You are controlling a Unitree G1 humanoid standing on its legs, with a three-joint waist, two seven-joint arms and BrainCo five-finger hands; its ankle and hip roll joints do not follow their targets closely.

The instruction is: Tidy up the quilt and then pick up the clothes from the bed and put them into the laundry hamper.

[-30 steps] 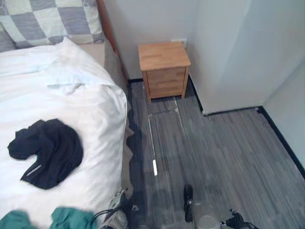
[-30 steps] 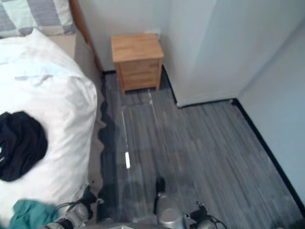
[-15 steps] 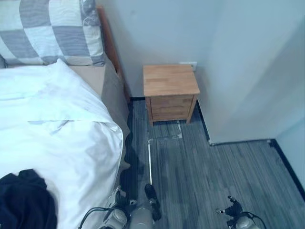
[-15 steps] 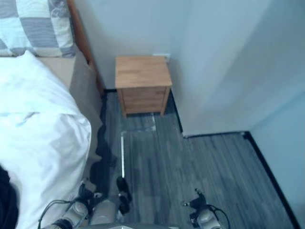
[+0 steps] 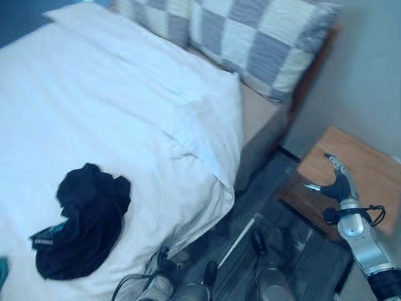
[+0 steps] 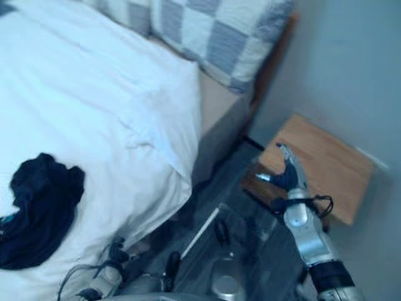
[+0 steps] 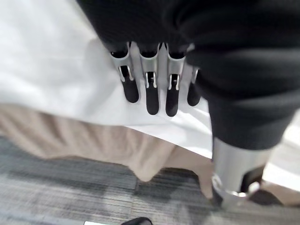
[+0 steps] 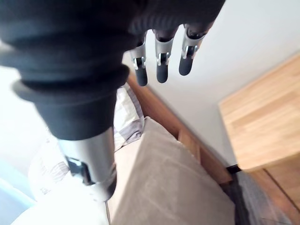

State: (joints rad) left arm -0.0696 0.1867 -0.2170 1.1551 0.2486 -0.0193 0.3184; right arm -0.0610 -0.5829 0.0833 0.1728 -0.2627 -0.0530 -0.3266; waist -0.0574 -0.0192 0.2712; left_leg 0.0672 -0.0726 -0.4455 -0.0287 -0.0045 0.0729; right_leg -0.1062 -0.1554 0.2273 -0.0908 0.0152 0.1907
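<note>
Right hand (image 5: 335, 182) newly raised over nightstand (image 5: 369, 172) — dark clothes (image 5: 84, 219) blurred.

Crumpled dark garment (image 5: 83, 221) lies on white quilt (image 5: 113, 113).

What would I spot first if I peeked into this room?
A crumpled black garment lying on the big white quilt. Behind it lean grey-and-white checked pillows, and the robot's right hand hangs open above a wooden bedside table.

No readable text

I can make out no legible words, labels, numbers or signs anywhere from here.
</note>
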